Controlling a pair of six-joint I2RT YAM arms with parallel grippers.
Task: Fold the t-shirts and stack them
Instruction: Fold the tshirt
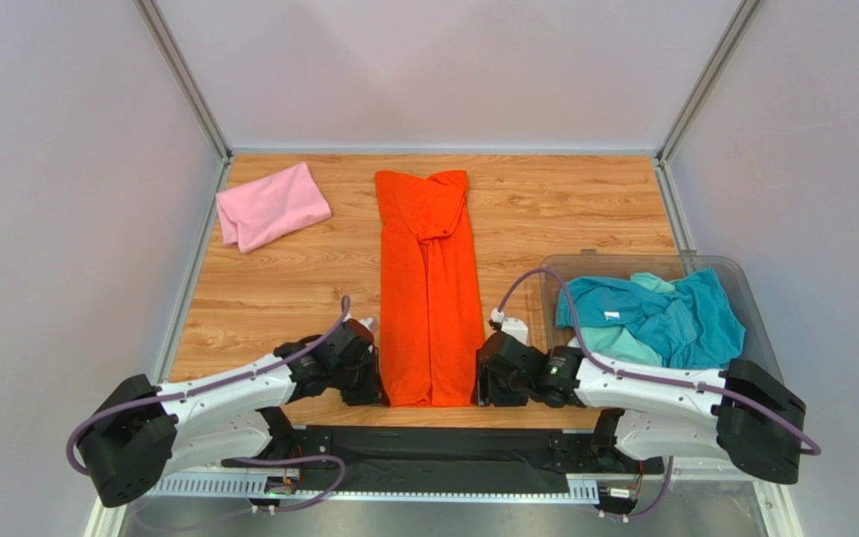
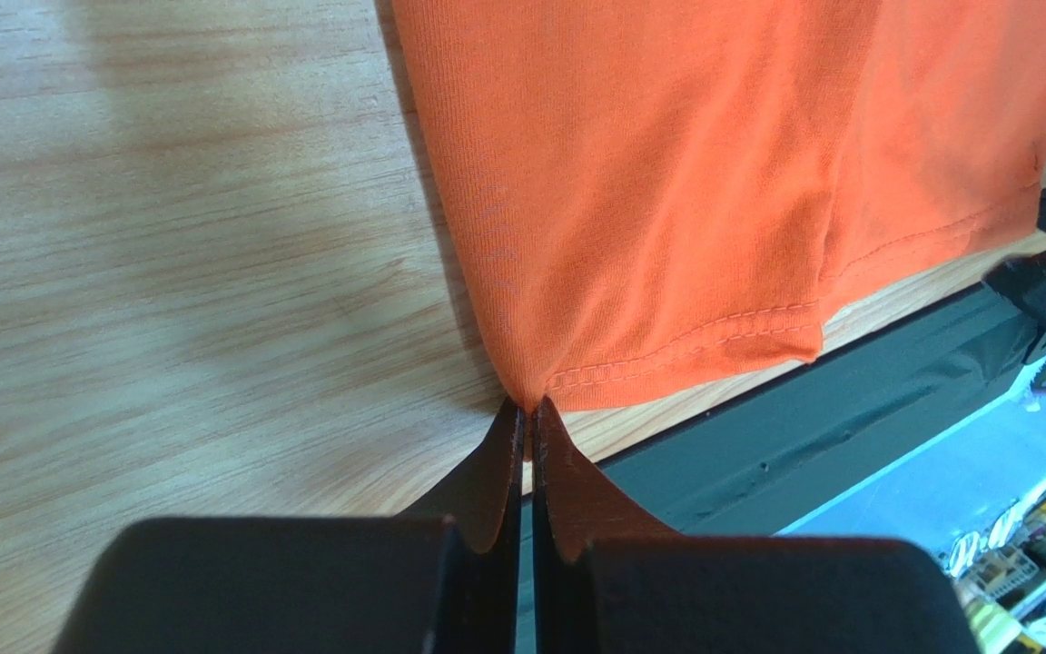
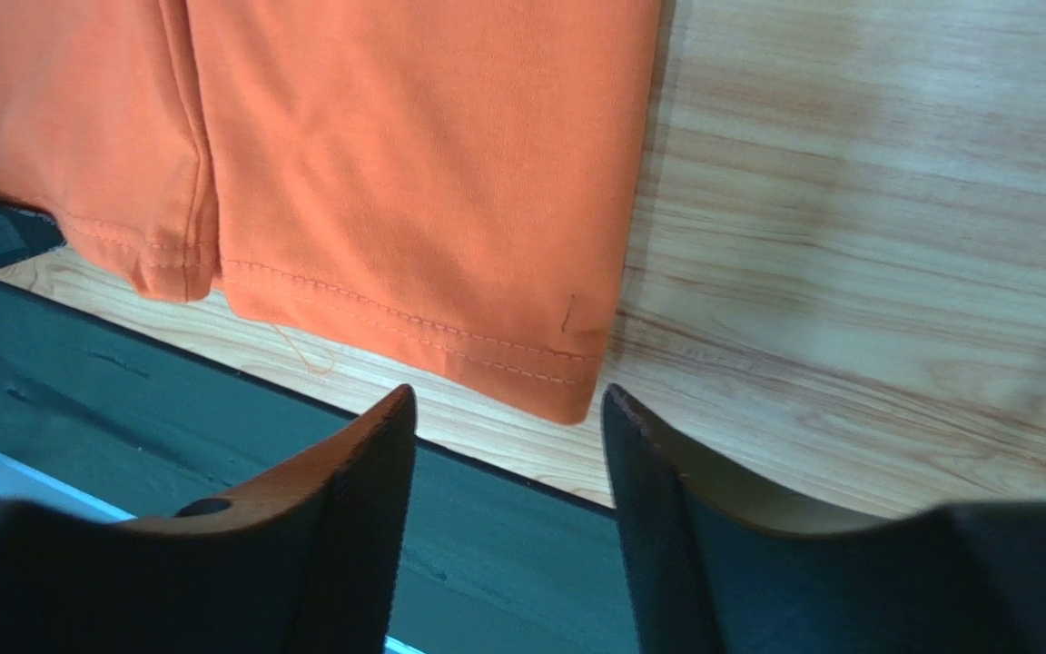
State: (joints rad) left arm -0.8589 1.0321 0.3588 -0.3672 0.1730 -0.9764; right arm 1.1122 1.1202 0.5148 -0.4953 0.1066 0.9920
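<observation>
The bright orange t-shirt (image 1: 428, 291) lies as a long narrow strip down the middle of the table, sleeves folded in, hem at the near edge. My left gripper (image 1: 376, 386) is shut on the hem's near left corner (image 2: 531, 395). My right gripper (image 1: 481, 386) is open just short of the hem's near right corner (image 3: 563, 368), not touching it. A folded light pink t-shirt (image 1: 272, 206) lies at the far left. Teal and mint t-shirts (image 1: 652, 317) are heaped in the clear plastic bin (image 1: 753, 302) at the right.
The table's near edge and a black strip (image 1: 445, 459) run just behind both grippers. Side rails (image 1: 193, 280) border the wooden surface. The bin stands close to my right arm (image 1: 647, 386).
</observation>
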